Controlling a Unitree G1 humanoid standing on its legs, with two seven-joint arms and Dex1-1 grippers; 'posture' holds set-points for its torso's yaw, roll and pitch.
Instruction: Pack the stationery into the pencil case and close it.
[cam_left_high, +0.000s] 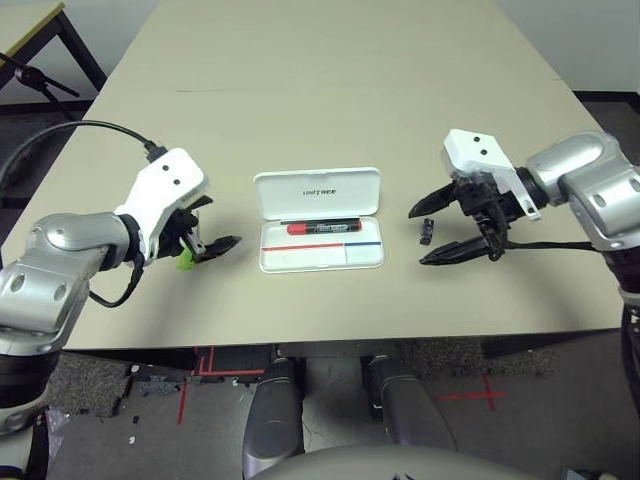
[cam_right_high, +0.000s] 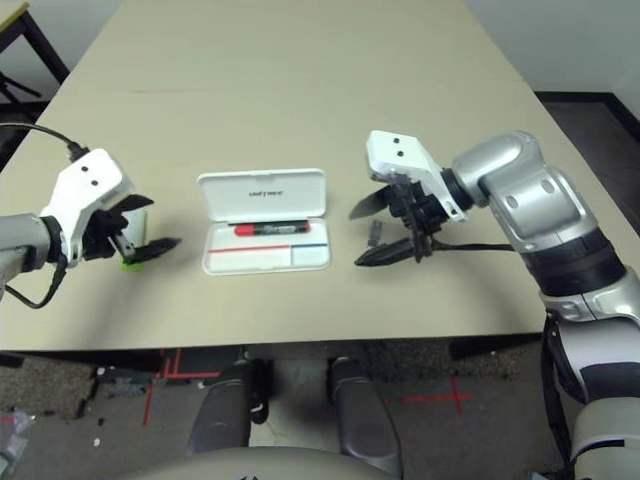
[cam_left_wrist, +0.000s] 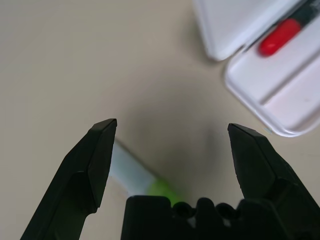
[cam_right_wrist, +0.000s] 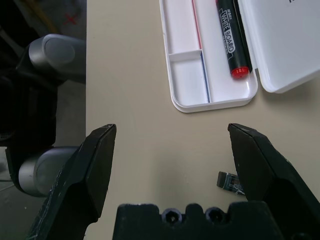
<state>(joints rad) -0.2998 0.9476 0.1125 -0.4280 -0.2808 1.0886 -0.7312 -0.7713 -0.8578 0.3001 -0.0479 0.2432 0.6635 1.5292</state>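
In the left eye view, the open pencil case (cam_left_high: 322, 256) lies mid-frame on the table (cam_left_high: 300, 120), the red marker (cam_left_high: 324, 227) inside, along the hinge side. Packing seems under way; two items remain. At centre right, the right gripper (cam_left_high: 437, 233) is spread and empty, the black piece (cam_left_high: 427, 232) below its fingers; the left gripper closing on the green-and-white stick looks next.

In the right eye view, the left gripper (cam_right_high: 151, 226), at centre left, is also spread and empty, above the green-and-white stick (cam_right_high: 134, 232). The raised lid (cam_right_high: 264, 195) could obstruct a sideways approach.
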